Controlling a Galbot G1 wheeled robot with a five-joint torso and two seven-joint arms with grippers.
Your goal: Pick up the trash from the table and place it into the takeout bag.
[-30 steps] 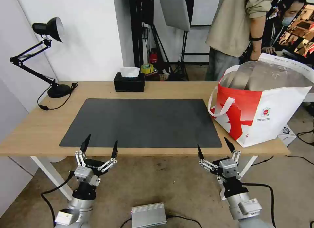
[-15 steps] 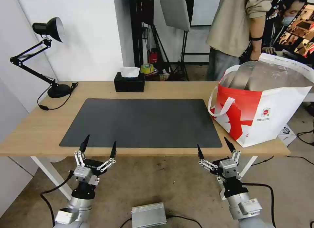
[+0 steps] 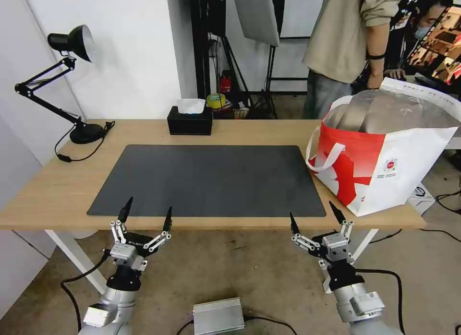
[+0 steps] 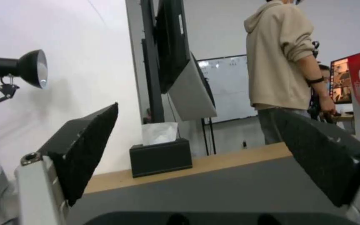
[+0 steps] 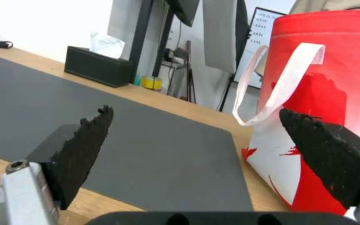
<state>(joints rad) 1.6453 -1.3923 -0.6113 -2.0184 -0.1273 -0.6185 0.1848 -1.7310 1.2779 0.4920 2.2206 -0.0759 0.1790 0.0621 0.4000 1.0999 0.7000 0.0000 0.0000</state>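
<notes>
The table (image 3: pixel 57 191) is a light-wood desk with a large black mat (image 3: pixel 211 179) on it. The trash is out of view. The takeout bag (image 3: pixel 384 167), red and white with a foil lining, stands open on the table's right end; its red side and white strap loop fill part of the right wrist view (image 5: pixel 334 78). My left gripper (image 3: pixel 149 204) hangs open above the table's front edge, left of centre. My right gripper (image 3: pixel 311 209) is open at the same height, near the bag's front corner. Nothing sits between either pair of fingers (image 4: pixel 88 143) (image 5: pixel 84 150).
A black tissue box (image 3: pixel 190 120) sits at the back of the table. A black desk lamp (image 3: pixel 72 42) stands at the back left, its cord lying on the wood. A person (image 3: pixel 345 37) stands behind the bag. A silver box (image 3: pixel 218 316) lies on the floor between my arms.
</notes>
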